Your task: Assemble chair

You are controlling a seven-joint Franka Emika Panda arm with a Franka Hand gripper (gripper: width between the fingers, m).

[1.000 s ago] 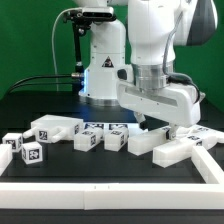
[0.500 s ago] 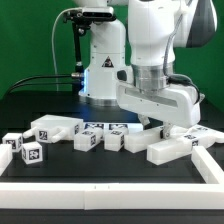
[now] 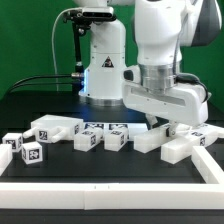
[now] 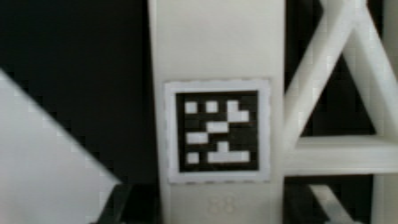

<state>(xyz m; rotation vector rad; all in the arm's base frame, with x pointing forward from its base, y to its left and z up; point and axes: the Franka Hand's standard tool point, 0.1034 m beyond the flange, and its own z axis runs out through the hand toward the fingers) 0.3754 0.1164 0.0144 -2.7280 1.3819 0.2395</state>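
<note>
Exterior view: the claw [image 3: 158,124] sits low over the desk [image 3: 40,105], in the cluster of white chair pieces toward the exterior view's right. Its fingers show below the wrist housing, closed on a white piece. Directly under it lies a chunky white piece [image 3: 150,138], its long axis running roughly across the view from left to right. A second long block [image 3: 186,149] lies just beside that one, nearer the white border rail [image 3: 100,183]. Two tagged blocks [image 3: 90,140] stand near the middle. Two small tagged cubes [image 3: 22,148] sit at the exterior view's far left, well apart from the claw. Judgement: the chunky piece is the one in hand, lying straight below the claw, not off to a side. Wrist view: a white bar [image 4: 217,60] runs the length of the picture through its centre. It carries one square black-and-white tag [image 4: 217,130]. Two dark shapes at the edge, probably the fingers [image 4: 121,208], flank the bar, so its long axis crosses the closing line. They press on it. An open strutted white piece [image 4: 347,90] lies close alongside. Writing: none legible. Only the pixel-pattern tags and a faint embossed mark below one are visible, and there are no readable brands or lettering.
</note>
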